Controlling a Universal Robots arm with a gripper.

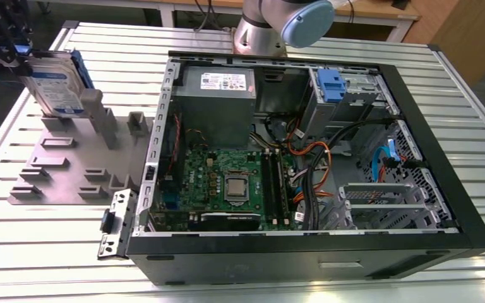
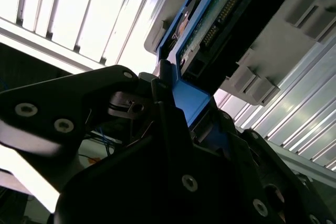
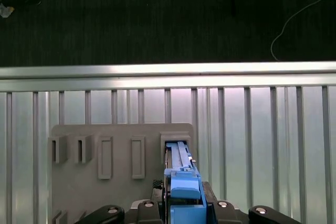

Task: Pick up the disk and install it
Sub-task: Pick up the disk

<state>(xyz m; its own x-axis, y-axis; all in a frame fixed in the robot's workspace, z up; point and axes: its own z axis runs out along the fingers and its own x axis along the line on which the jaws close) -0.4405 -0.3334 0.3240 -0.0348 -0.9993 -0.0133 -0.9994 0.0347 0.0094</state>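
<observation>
Open computer case: well apart from the fingers. Grey slotted fixture: directly below them. The disk: silver, white-and-blue label, bright blue carrier, upright, lower end at the fixture's end slot. Gripper: fingers clamped on the carrier's upper edge.

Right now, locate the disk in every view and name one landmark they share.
Exterior view: the disk stands on edge at the exterior view's far left, in the grey slotted fixture.
Second wrist view: its blue carrier and circuit-board side extend out from between the jaws.
First wrist view: seen edge-on, between the jaws.
Shared landmark: the grey slotted fixture.
</observation>
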